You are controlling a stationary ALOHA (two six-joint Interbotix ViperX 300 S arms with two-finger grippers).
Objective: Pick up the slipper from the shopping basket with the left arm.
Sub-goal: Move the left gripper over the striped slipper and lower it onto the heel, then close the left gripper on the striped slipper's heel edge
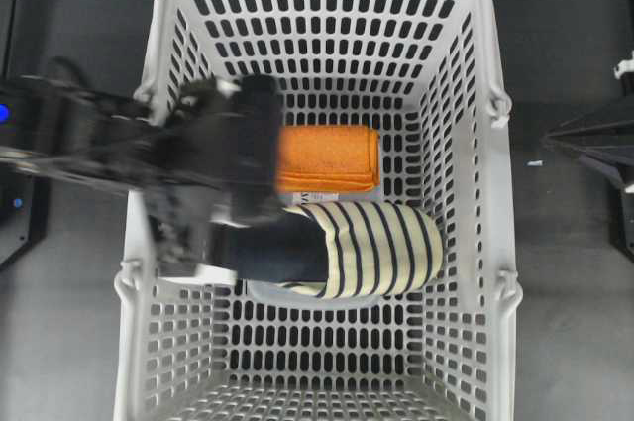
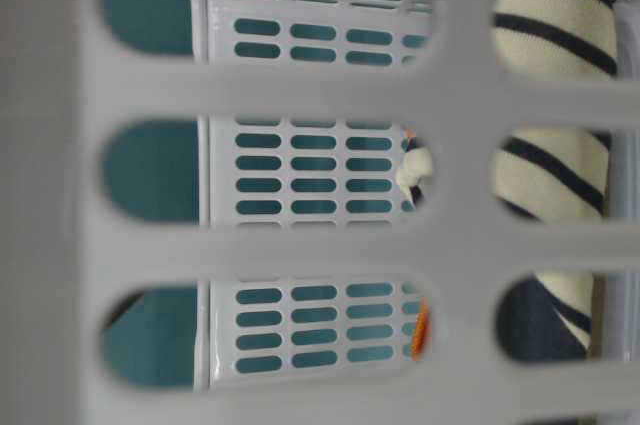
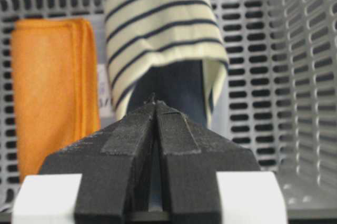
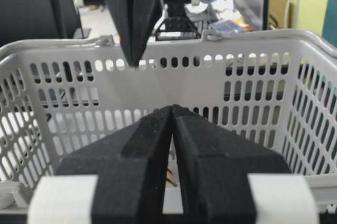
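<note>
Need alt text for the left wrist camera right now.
The closed black left pincer points at the dark navy heel opening of the cream, navy-striped slipper, holding nothing. A folded orange cloth lies left of it on the light-grey slotted plastic shopping basket floor.

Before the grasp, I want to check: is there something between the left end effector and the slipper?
Nothing visible. The left end effector, jaws together, points straight at the slipper's dark opening. The orange cloth lies beside, off that line.

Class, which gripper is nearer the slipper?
Left. The left gripper hangs over the slipper's navy heel inside the basket; the right gripper waits outside the basket wall.
</note>
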